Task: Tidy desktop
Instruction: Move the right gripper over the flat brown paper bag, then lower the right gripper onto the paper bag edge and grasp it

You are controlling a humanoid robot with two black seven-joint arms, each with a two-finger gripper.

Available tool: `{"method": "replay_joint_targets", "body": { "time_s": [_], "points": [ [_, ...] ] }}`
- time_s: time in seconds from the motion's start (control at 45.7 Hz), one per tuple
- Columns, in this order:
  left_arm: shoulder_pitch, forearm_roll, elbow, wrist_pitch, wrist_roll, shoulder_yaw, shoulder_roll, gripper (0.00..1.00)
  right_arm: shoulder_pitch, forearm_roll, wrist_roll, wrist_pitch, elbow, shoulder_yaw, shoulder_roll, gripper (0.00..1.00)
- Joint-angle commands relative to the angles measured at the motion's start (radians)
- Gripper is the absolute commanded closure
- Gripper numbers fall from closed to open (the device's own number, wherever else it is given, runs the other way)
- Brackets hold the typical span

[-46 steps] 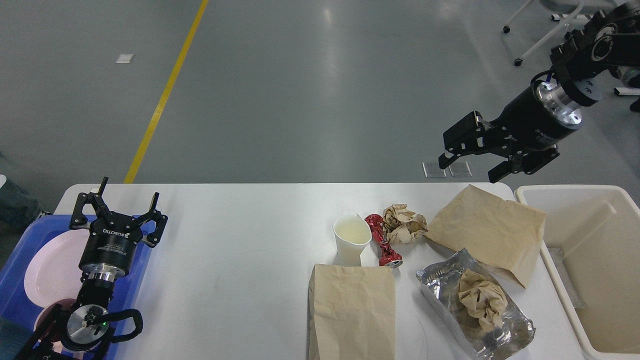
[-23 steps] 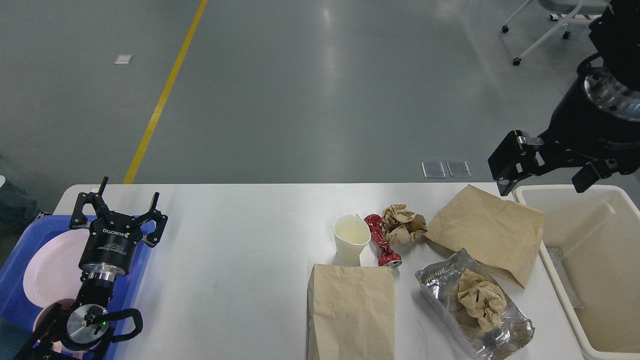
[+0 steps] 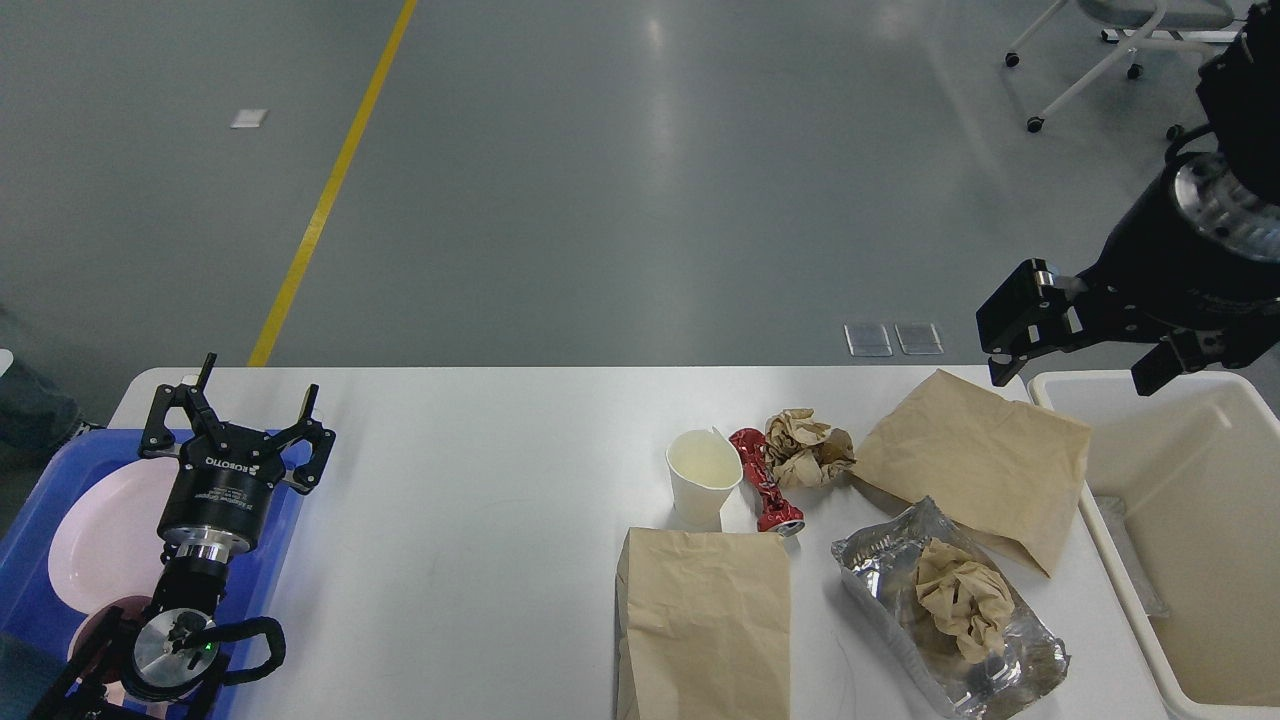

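Our right gripper (image 3: 1070, 365) hangs wide, empty, over the bin's (image 3: 1150, 385) rim; below-left, creased bags (image 3: 975, 465) and crumpled foil (image 3: 880, 555) litter the matte desktop (image 3: 480, 480). Left gripper (image 3: 237, 408) is wide too.

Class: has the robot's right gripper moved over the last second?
Yes. The right gripper has swung rightward, from above the brown bag to the bin corner.

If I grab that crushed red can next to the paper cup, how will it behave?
The crushed red can is badly crumpled, so it is probably empty and light. It lies on its side against the paper cup, so a nudge may topple the cup. Its twisted shape likely stops it rolling far.
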Motion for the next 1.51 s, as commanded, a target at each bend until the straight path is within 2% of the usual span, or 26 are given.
{"method": "replay_joint_targets", "body": {
  "time_s": [0.0,0.241,0.372,0.656,0.765,0.94,1.115,1.268,1.487],
  "points": [
    [0.000,0.000,0.000,0.000,-0.001,0.000,0.000,0.04,-0.072,0.009,0.000,-0.077,-0.012,-0.037,-0.003,0.00],
    [0.000,0.000,0.000,0.000,-0.001,0.000,0.000,0.04,-0.348,-0.005,0.000,-0.191,-0.165,-0.054,-0.108,0.00],
    [0.000,0.000,0.000,0.000,-0.001,0.000,0.000,0.04,-0.544,0.014,0.000,-0.232,-0.318,-0.022,-0.158,0.00],
    [0.000,0.000,0.000,0.000,0.001,0.000,0.001,0.04,-0.992,0.063,0.005,-0.284,-0.670,0.241,-0.153,0.00],
    [0.000,0.000,0.000,0.001,-0.001,0.000,0.000,0.04,-1.055,0.055,0.005,-0.318,-0.734,0.290,-0.122,0.00],
    [0.000,0.000,0.000,0.000,-0.001,0.000,0.000,0.04,-1.185,0.052,0.005,-0.499,-0.797,0.296,-0.066,0.00],
    [0.000,0.000,0.000,0.000,-0.001,0.000,0.000,0.04,-1.240,0.060,0.005,-0.577,-0.825,0.311,-0.049,0.00],
    [0.000,0.000,0.000,0.000,-0.001,0.000,0.000,0.04,-1.380,0.058,0.002,-0.683,-0.939,0.392,-0.007,0.00],
    [0.000,0.000,0.000,0.000,-0.001,0.000,0.000,0.04,-1.429,0.057,0.003,-0.720,-0.986,0.400,0.031,0.00]
  ]
}}
